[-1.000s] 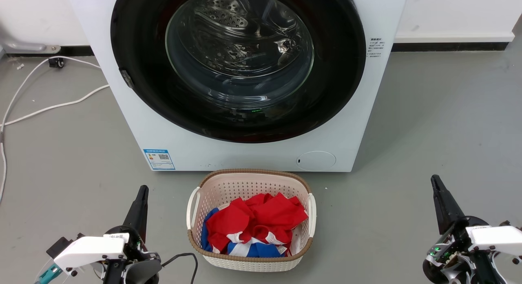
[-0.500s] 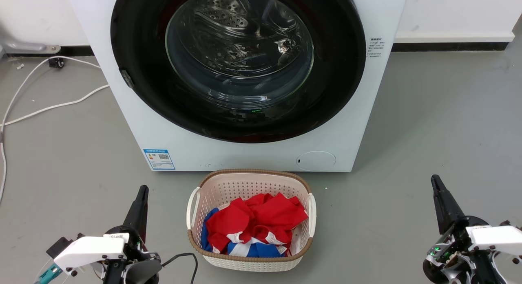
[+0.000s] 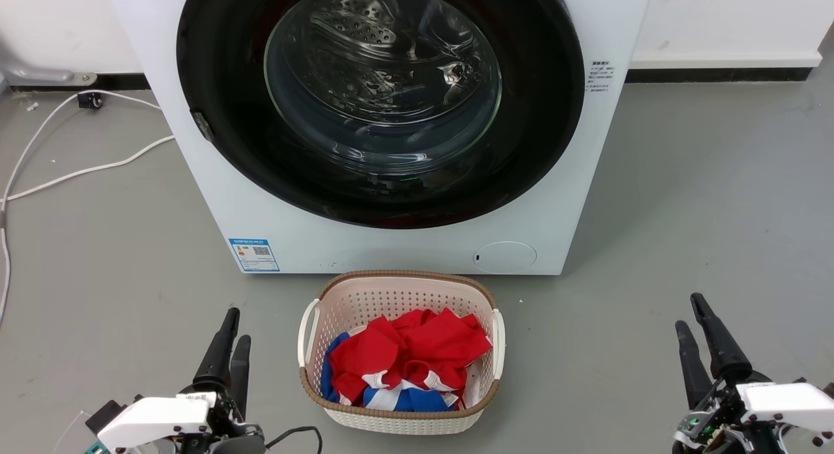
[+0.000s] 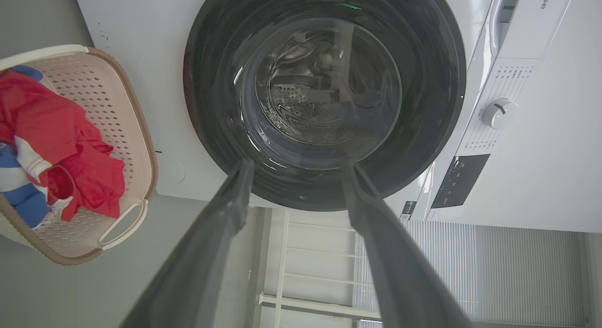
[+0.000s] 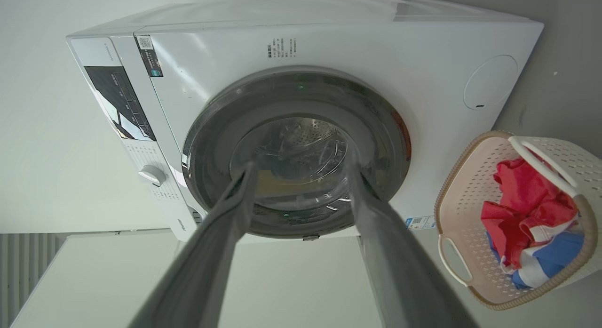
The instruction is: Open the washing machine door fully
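Door: The washing machine door (image 3: 381, 96) is seen shut, flush with the front of the white washing machine (image 3: 391, 249), in the upper middle of the head view. The steel drum is seen through its glass.
Rim fitting: A small grey fitting (image 3: 202, 125) is carried on the rim's left edge. Whether it is a hinge or a catch cannot be told.
Basket: A pale basket (image 3: 401, 281) of red and blue clothes (image 3: 410, 356) is set on the floor just below the door, in the lower middle.
Left hand: The left hand (image 3: 238, 325) is held at the lower left with its fingers spread. Nothing is gripped, and it is well apart from the door.
Right hand: The right hand (image 3: 689, 311) is held at the lower right, likewise spread and unladen.
Stage: No opening is judged to have been begun, and a reach to the rim is still needed.
Risks: The glossy rim could be slipped off. If the hinge side were pulled, the door would not be moved. The basket could be knocked by a low reach. The door could be left only partly swung.
Count: One door, one machine, one basket and two hands are counted, with two fingers on each hand.
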### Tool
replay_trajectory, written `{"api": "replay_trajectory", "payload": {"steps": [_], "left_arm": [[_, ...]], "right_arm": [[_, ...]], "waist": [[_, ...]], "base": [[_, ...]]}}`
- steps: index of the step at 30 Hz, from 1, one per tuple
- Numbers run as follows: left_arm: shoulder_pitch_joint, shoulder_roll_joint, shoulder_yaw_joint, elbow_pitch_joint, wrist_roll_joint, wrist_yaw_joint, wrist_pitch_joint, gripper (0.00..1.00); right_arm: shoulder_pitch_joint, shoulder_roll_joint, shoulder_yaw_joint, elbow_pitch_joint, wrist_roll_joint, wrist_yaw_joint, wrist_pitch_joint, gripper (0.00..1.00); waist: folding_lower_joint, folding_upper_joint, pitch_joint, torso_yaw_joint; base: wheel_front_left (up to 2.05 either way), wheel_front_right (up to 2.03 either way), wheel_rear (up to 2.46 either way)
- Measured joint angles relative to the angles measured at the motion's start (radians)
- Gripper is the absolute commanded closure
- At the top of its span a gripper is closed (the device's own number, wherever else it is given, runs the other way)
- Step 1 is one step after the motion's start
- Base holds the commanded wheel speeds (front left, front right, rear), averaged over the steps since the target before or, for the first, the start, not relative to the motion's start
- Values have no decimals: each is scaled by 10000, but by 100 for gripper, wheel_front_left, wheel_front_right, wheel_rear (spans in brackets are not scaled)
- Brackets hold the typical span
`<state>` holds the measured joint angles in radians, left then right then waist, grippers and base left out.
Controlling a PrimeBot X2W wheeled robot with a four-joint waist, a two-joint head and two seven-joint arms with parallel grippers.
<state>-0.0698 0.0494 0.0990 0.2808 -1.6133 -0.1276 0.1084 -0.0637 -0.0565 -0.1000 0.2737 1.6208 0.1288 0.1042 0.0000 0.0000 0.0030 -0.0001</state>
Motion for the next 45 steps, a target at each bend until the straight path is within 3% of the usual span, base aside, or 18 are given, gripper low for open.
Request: {"api": "replay_trajectory", "payload": {"steps": [8,14,31,45], "left_arm": [[11,8,-485,-236,293,-2,-428,0],[4,27,-654,-439,1505,-2,-694,0],[-5,127,-1197,-1070,5917,-2,-1390,0],[-20,512,-1789,-1009,8460,366,-1841,0]], "right_arm": [[76,2,320,-259,-336,2,-372,0],[89,-79,541,-372,-1133,2,-690,0],[255,-82,539,-901,-5791,2,-1365,0],[456,-77,658,-1264,-8650,2,-1492,0]], "waist": [[0,0,-4,-4],[0,0,3,-7],[0,0,6,-26],[0,0,-40,-10]], "base": [[0,0,0],[0,0,0],[0,0,0],[0,0,0]]}}
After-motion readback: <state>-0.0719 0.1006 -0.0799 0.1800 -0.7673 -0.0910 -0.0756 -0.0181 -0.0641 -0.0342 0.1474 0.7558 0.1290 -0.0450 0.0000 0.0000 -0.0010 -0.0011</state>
